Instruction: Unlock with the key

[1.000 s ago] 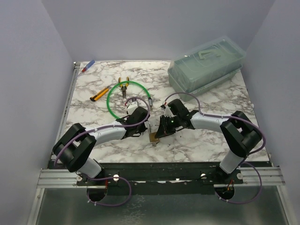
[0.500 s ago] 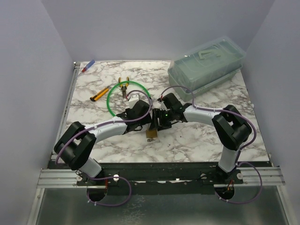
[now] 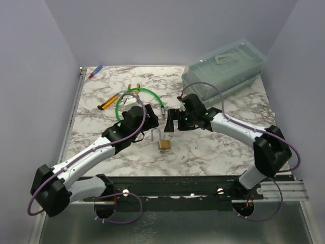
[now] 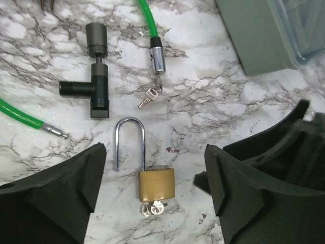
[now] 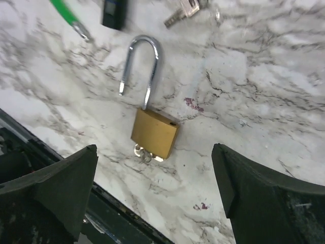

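**Padlock released with its shackle sprung; both tools drawn back**

A second ago both tools were closed together over the padlock close to the near edge of the bench; now the lock is left lying free near the middle of the bench, a little toward the near edge, and both arms have been pulled away toward the far side.

The left tool is seen spread wide with nothing between its fingers; the right tool is likewise gaping and empty; neither is touching the lock.

The shackle is seen lifted out of the brass body on one side, its free leg ending clear of the body; the lock can therefore be judged open.

The key is found at the bottom end of the padlock, apparently left seated in the keyhole; how deep it sits cannot be told.

A second small bunch of keys lies farther back, just beside the silvery end of the green cable, and is not involved.

The unlocking is judged to be done; little beyond withdrawing the arms seems to be left.
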### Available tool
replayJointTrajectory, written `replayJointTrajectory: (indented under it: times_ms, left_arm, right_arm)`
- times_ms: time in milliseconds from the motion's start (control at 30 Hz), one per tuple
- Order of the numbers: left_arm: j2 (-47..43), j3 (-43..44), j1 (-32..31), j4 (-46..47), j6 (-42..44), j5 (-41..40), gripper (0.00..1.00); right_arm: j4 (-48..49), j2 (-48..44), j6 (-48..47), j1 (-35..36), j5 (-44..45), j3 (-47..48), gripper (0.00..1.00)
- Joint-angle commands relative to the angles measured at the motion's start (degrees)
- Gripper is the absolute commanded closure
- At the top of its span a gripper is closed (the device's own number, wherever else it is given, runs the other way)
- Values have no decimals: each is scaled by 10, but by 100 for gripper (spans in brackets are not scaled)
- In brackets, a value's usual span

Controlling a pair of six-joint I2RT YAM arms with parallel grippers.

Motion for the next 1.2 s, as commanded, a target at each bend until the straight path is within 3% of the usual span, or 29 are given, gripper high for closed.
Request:
replayJointTrajectory:
  times_ms: [0,133,267,433,600,800,1167]
  left_arm:
    - [-84,11,-2,-54,49,-8,10]
    - [-143,25,-1,-87,76,-16,7]
    - [-204,48,-1,-121,111,-47,7]
    - [-268,64,-1,-152,183,-108,7]
    - [-308,17,-1,-153,234,-176,6]
    - [-314,2,-1,-153,228,-152,3]
    - [-297,4,-2,-155,234,-157,3]
  right_arm:
    - [8,-114,-23,4,74,-6,0]
    - [77,-229,-39,4,119,-69,0]
    - [63,-301,-35,4,191,-81,0]
    - [72,-370,-34,4,168,-114,0]
    - [137,-451,-11,4,170,-199,0]
    - [186,-505,-2,4,163,-271,0]
    - [191,-526,4,4,176,-287,0]
